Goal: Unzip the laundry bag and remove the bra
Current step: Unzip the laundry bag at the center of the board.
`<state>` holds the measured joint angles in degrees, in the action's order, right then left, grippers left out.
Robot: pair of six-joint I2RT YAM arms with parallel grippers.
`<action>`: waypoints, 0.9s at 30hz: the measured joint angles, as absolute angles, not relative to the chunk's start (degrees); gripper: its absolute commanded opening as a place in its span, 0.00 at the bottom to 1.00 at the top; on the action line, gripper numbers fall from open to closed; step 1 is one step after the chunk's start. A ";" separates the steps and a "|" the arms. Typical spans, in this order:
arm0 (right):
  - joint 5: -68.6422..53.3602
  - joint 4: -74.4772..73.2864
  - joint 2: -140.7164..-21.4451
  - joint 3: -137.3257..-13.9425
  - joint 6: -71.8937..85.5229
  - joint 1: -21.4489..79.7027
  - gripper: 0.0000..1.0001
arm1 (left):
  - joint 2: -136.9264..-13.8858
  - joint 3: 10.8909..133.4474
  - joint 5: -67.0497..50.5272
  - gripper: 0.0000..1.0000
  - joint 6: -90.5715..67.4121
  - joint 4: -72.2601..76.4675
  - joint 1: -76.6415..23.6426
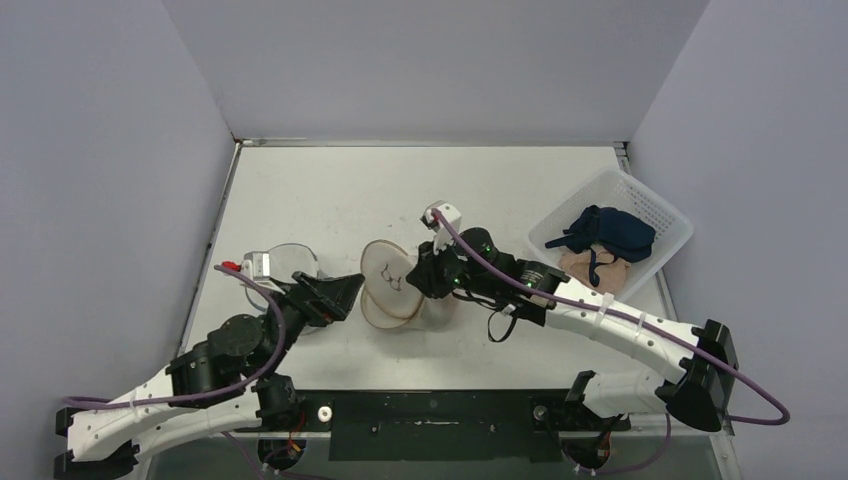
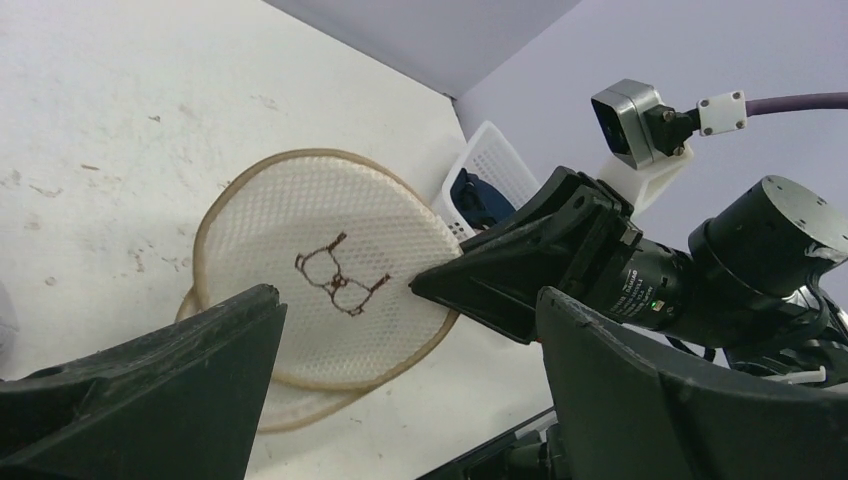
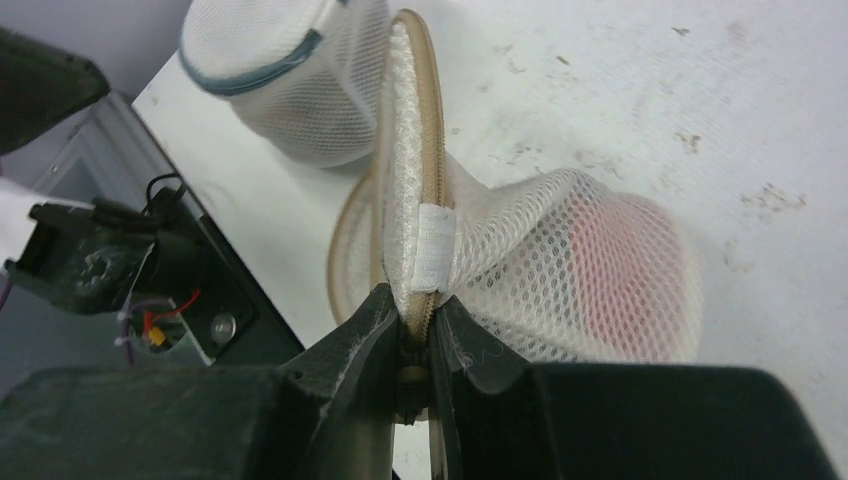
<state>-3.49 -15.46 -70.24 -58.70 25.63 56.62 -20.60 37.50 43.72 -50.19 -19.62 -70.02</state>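
The laundry bag (image 1: 388, 285) is a round white mesh pouch with a beige zipper rim, held up above mid-table and tilted. My right gripper (image 1: 428, 272) is shut on its zipper rim, and in the right wrist view the beige zipper (image 3: 432, 190) runs straight into the pinched jaws of that gripper (image 3: 418, 335). A pink-red shape, the bra (image 3: 610, 260), shows through the mesh. My left gripper (image 1: 348, 292) stands open just left of the bag, touching nothing. In the left wrist view the bag (image 2: 320, 260) lies beyond my wide-open left gripper (image 2: 405, 330).
A white slatted basket (image 1: 655, 215) at the right holds dark blue (image 1: 605, 232) and beige garments. A second mesh bag with blue trim (image 1: 288, 262) sits behind the left gripper and shows in the right wrist view as well (image 3: 290, 70). Grey walls enclose the table.
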 measured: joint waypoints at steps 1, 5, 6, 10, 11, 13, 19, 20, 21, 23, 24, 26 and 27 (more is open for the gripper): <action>-5.52 -15.53 -71.35 -60.18 24.38 56.97 0.05 | -19.73 38.17 43.79 0.96 -48.82 -20.64 -70.02; -11.46 -15.64 -72.42 -61.49 21.50 57.47 0.05 | -15.90 38.50 43.81 0.96 -45.34 -22.52 -69.97; -12.67 -15.75 -72.42 -61.47 21.10 57.41 0.05 | -14.96 38.39 43.70 0.96 -44.58 -22.59 -69.97; -16.40 -15.25 -72.16 -58.35 19.59 54.87 0.05 | -11.49 35.79 42.83 0.96 -42.63 -22.09 -69.95; -16.80 -15.00 -72.07 -56.66 19.42 53.82 0.05 | -11.29 35.11 42.52 0.96 -42.41 -22.04 -69.95; -16.88 -15.05 -71.72 -53.12 19.22 52.07 0.05 | -11.73 34.00 41.47 0.96 -42.13 -22.00 -69.95; -16.25 -15.29 -70.39 -44.34 19.09 49.17 0.05 | -17.72 33.06 38.39 0.96 -43.40 -22.15 -69.95; -16.03 -15.29 -69.84 -43.88 19.11 49.15 0.05 | -19.00 32.91 37.69 0.96 -43.94 -22.13 -69.95; -15.84 -15.18 -69.23 -43.53 19.16 49.15 0.05 | -20.27 32.60 36.91 0.96 -44.56 -22.13 -69.95; -15.38 -15.05 -67.85 -43.03 19.31 49.08 0.05 | -22.83 31.64 35.38 0.97 -46.15 -22.11 -69.95; -15.14 -15.03 -67.09 -42.76 19.51 49.08 0.06 | -24.34 30.94 34.52 0.98 -47.03 -22.15 -69.95; -14.35 -15.03 -65.63 -41.93 19.97 49.08 0.12 | -27.03 29.54 33.17 1.00 -49.19 -22.11 -69.95; -13.85 -15.03 -64.75 -41.28 20.21 49.06 0.16 | -28.53 28.62 32.42 0.94 -50.48 -22.09 -69.95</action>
